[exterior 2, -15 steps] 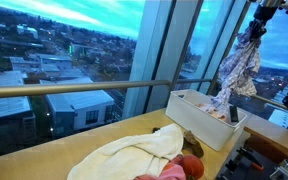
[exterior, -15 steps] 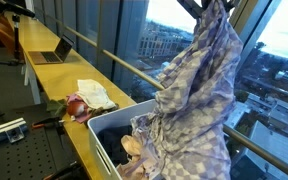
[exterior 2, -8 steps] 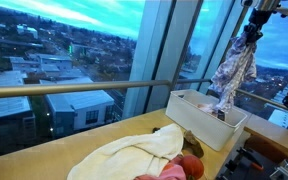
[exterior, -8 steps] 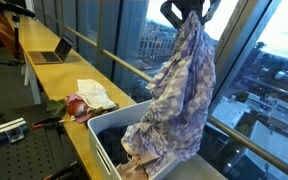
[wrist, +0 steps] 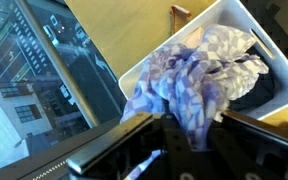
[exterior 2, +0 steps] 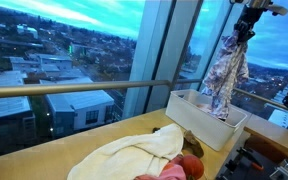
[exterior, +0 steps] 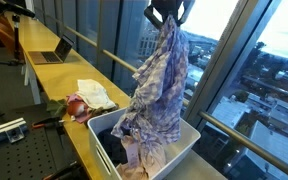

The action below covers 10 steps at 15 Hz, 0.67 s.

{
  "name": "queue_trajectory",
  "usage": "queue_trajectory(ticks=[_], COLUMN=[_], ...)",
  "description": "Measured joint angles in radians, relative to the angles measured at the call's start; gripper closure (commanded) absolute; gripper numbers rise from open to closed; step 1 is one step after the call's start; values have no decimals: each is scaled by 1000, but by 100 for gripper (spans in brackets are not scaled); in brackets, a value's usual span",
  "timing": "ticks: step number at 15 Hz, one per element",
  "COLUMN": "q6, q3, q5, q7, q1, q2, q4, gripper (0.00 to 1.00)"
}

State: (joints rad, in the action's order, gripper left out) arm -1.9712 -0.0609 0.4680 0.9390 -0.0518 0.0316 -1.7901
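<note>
In an exterior view, the fingers (exterior: pixel 160 14) were clamped on the top of a patterned cloth (exterior: pixel 156 90). It hung straight down, its lower end reaching into a white bin (exterior: pixel 100 128) on the yellow table (exterior: pixel 69 135), with a cream towel (exterior: pixel 95 94) lying nearby.

In an exterior view, the cloth (exterior 2: pixel 227 75) dangled from the fingers (exterior 2: pixel 244 24) above the bin (exterior 2: pixel 189 115).

In the wrist view, the cloth (wrist: pixel 184 85) draped down from the fingers (wrist: pixel 134 128) into the bin (wrist: pixel 149 62), over other clothes (wrist: pixel 252 88).
</note>
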Motion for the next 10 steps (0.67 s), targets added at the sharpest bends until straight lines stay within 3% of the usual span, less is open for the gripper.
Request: queue_trajectory(ticks=[3, 4, 5, 10], q6=[-1, -1, -1, -1], q3=[1, 0, -1, -6], q5=[0, 0, 0, 0], q7=[-2, -2, -2, -3], q1=[4, 3, 1, -3], q2=[-6, -9, -13, -33], q4=[-19, -25, -29, -39], gripper=[98, 65, 64, 30])
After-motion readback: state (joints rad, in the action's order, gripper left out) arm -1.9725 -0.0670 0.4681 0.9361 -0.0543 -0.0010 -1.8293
